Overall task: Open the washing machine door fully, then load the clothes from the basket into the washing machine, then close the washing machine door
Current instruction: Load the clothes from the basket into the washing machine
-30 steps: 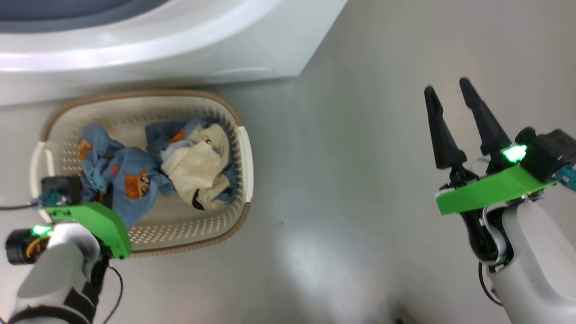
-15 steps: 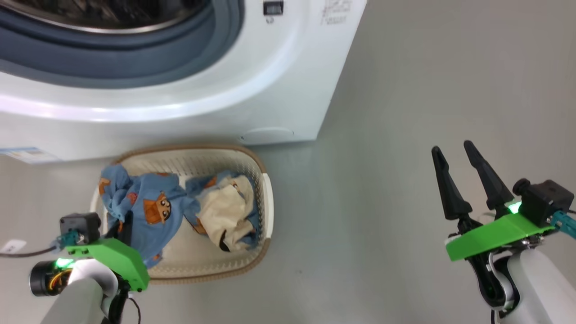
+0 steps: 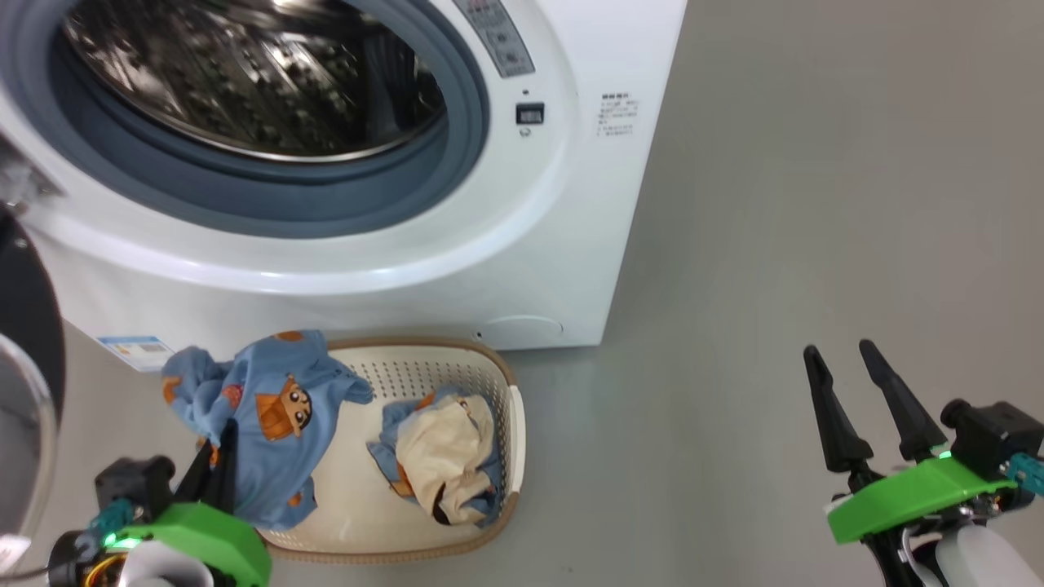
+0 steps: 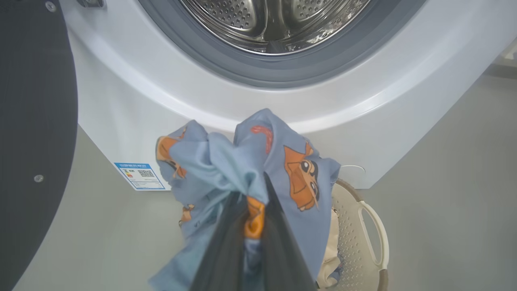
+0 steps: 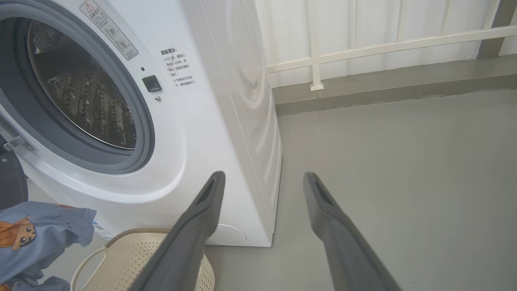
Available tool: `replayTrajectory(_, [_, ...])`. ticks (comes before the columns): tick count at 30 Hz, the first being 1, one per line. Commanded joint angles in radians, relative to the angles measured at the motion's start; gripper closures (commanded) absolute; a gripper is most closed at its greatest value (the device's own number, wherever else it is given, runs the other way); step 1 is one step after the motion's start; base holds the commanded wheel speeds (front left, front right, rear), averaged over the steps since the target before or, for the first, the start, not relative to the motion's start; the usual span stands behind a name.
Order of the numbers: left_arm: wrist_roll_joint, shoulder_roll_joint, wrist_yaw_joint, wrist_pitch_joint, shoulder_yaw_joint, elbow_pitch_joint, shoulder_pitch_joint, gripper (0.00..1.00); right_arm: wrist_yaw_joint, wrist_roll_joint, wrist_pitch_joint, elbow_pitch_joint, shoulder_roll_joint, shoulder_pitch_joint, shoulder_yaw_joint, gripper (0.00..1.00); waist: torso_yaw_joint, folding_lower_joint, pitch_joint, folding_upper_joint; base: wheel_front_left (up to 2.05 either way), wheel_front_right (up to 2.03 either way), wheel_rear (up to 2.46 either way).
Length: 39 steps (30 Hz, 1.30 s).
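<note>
Change: blue garment [image 3: 277, 408] raised out of basket [image 3: 512, 408] since a second ago; head view now tilted up to drum [image 3: 245, 73].
Left hand [image 4: 252, 198]: clamped on blue garment, near left.
Right hand [image 3: 838, 349]: spread, empty, near right.
Door [image 3: 28, 326]: open, left.
Cream garment [image 3: 444, 452]: in basket.
Meaning: first loading under way.

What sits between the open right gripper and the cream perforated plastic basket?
Bare grey floor separates the right gripper from the basket, in the head view.
</note>
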Motion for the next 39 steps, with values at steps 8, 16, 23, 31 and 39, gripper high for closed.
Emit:
replayTrajectory(8, [0.064,0.019,0.011,-0.012,0.122,-0.247,0.144,1.0,0.005,0.011,-0.008,-0.021,-0.02,0.069,-0.013,0.0,0.043,0.0002,-0.103,0.0,0.0,0.0,0.0])
replayTrajectory(16, [0.099,-0.009,0.022,-0.012,0.175,-0.431,0.263,1.0,0.005,0.01,-0.008,-0.028,-0.019,0.094,-0.036,0.0,0.055,0.0002,-0.119,0.0,0.0,0.0,0.0])
replayTrajectory(23, [0.112,-0.028,0.028,-0.012,0.193,-0.523,0.304,1.0,0.005,0.008,-0.008,-0.036,-0.017,0.092,-0.044,0.0,0.054,0.0002,-0.101,0.0,0.0,0.0,0.0])
replayTrajectory(31, [0.109,-0.035,0.018,-0.012,0.197,-0.515,0.229,1.0,0.005,0.008,-0.008,-0.043,-0.011,0.062,-0.041,0.0,0.035,0.0002,-0.04,0.0,0.0,0.0,0.0])
replayTrajectory(39, [0.104,-0.008,0.007,-0.012,0.21,-0.455,0.022,1.0,0.005,0.006,-0.008,-0.052,0.006,0.01,-0.034,0.0,-0.001,0.0002,0.066,0.0,0.0,0.0,0.0])
